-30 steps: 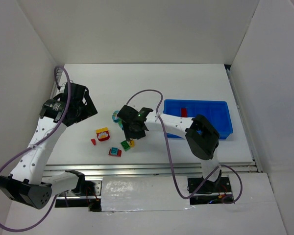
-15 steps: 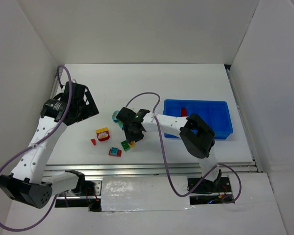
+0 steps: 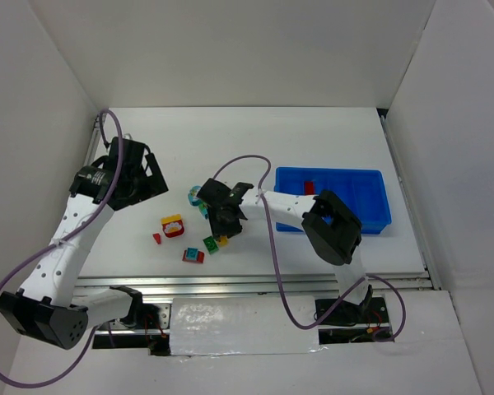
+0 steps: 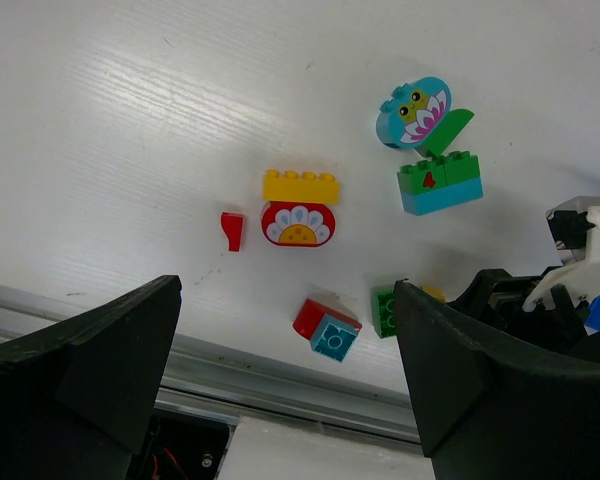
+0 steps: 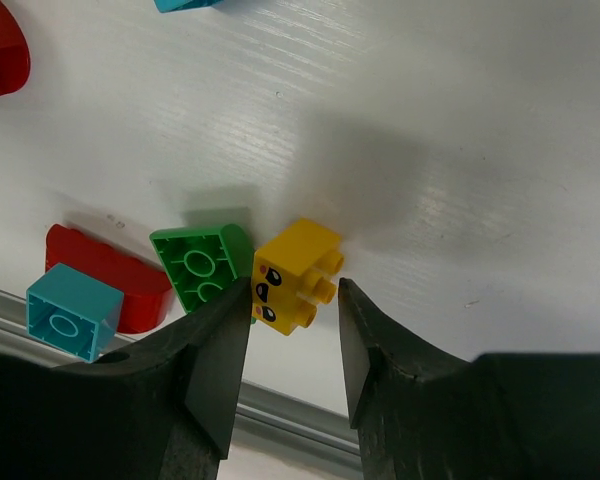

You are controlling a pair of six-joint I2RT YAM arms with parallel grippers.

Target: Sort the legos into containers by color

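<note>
My right gripper (image 3: 222, 232) is open, low over the table, with its jaws on either side of a small yellow brick with a face (image 5: 295, 275). A green brick (image 5: 205, 265) touches that brick on its left, and a red-and-teal piece (image 5: 90, 295) lies farther left. My left gripper (image 3: 144, 177) is open and empty, held high over the left of the table. Below it lie a yellow-and-red brick (image 4: 300, 205), a small red piece (image 4: 233, 230), a teal flower piece (image 4: 415, 108) and a green-and-teal brick (image 4: 440, 182). The blue tray (image 3: 370, 202) at the right holds one red brick (image 3: 309, 188).
The metal rail at the table's near edge (image 3: 255, 284) runs just below the loose bricks. White walls enclose the table on three sides. The right arm's elbow (image 3: 333, 226) hangs over the tray's left end.
My right gripper has come down slightly and settled around the yellow brick, and its elbow has moved left. The left arm has hardly moved.
</note>
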